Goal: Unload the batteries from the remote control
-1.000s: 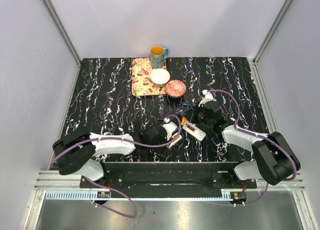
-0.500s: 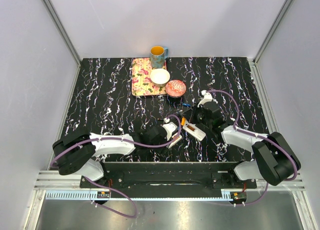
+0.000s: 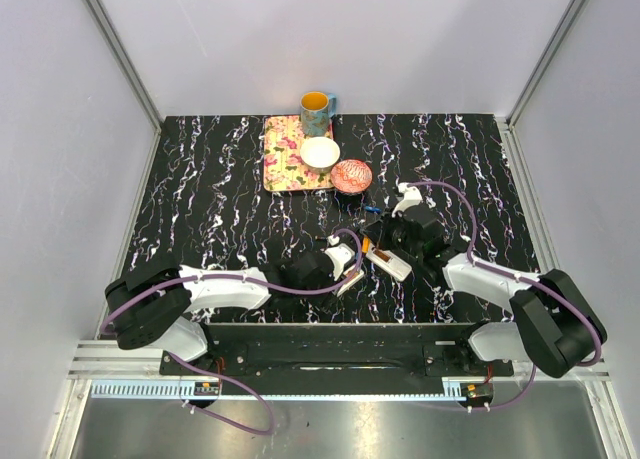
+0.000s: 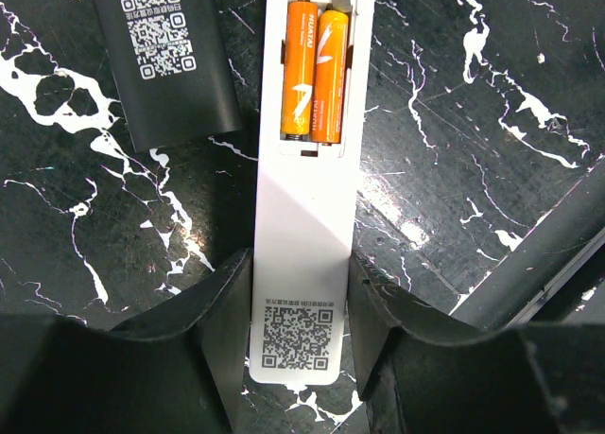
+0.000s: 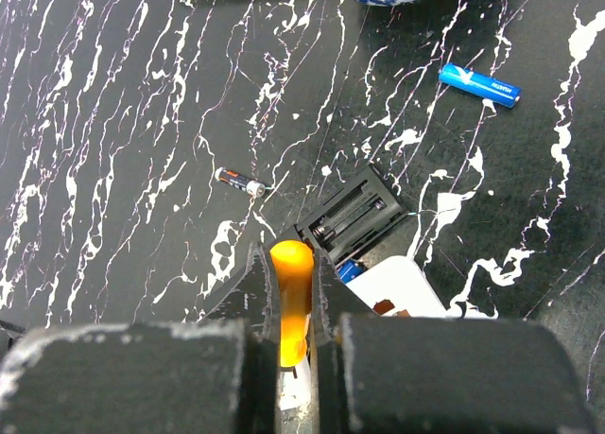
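My left gripper (image 4: 301,344) is shut on the lower end of a white remote (image 4: 302,254) lying back-up on the table. Its battery bay is open and holds two orange batteries (image 4: 313,70) side by side. My right gripper (image 5: 291,278) is shut on an orange-handled screwdriver (image 5: 291,297), just above the white remote's far end (image 5: 406,285). In the top view the remote (image 3: 388,261) lies between the two grippers. A loose blue battery (image 5: 479,84) and a small dark battery (image 5: 239,181) lie on the table.
A black remote (image 5: 352,212) with an empty open battery bay lies beside the white one; its black body also shows in the left wrist view (image 4: 170,60). A floral tray (image 3: 285,154), white bowl (image 3: 320,154), red bowl (image 3: 351,175) and mug (image 3: 316,107) stand at the back.
My right gripper has shifted slightly left over the white remote with the screwdriver in it. The left arm has not moved.
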Robot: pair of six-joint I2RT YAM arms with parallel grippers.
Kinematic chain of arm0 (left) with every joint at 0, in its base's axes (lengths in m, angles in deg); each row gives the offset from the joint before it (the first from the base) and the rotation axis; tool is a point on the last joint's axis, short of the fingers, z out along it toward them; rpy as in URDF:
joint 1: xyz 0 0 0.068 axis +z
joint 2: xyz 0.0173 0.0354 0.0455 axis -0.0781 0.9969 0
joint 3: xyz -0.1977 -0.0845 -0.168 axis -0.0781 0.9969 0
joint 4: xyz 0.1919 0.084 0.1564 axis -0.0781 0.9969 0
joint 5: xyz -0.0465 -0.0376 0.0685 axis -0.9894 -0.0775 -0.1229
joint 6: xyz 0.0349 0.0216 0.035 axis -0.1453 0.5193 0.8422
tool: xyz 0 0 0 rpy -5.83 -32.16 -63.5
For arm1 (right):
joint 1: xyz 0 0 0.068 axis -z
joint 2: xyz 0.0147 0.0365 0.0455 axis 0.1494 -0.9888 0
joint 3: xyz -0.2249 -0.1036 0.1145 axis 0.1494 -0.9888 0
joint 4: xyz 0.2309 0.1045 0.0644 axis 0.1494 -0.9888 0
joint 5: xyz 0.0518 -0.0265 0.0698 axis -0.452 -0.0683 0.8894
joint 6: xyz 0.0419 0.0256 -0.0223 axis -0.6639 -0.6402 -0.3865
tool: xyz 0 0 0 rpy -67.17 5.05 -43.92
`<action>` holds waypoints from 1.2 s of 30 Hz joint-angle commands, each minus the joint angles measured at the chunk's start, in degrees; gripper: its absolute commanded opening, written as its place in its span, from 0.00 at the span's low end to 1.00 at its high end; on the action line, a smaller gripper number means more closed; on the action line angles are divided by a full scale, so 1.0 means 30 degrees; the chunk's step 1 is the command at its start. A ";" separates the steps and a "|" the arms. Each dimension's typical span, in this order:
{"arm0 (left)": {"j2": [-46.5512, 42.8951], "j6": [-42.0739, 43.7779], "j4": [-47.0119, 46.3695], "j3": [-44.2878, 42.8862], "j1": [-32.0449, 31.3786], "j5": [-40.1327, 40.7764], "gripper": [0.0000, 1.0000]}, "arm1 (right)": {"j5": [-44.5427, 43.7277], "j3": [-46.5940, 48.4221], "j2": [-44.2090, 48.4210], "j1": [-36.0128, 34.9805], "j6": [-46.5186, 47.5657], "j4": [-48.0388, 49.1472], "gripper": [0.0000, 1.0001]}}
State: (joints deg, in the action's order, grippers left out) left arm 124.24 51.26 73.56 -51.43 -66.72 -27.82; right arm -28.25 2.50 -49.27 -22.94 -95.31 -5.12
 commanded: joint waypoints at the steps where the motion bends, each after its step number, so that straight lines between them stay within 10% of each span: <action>1: 0.0175 -0.0370 -0.0793 0.0379 -0.0231 -0.1139 0.38 | -0.0690 -0.0106 0.0385 -0.0359 0.0682 -0.0457 0.00; 36: 0.0878 -0.0633 -0.0910 0.0056 -0.0231 -0.1256 0.00 | 0.0830 -0.1921 -0.0643 -0.0859 -0.5553 0.4024 0.00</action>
State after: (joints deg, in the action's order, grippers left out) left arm 124.38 51.18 73.28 -51.30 -66.74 -27.84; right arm -33.30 -1.61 -52.61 -24.69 -102.15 6.16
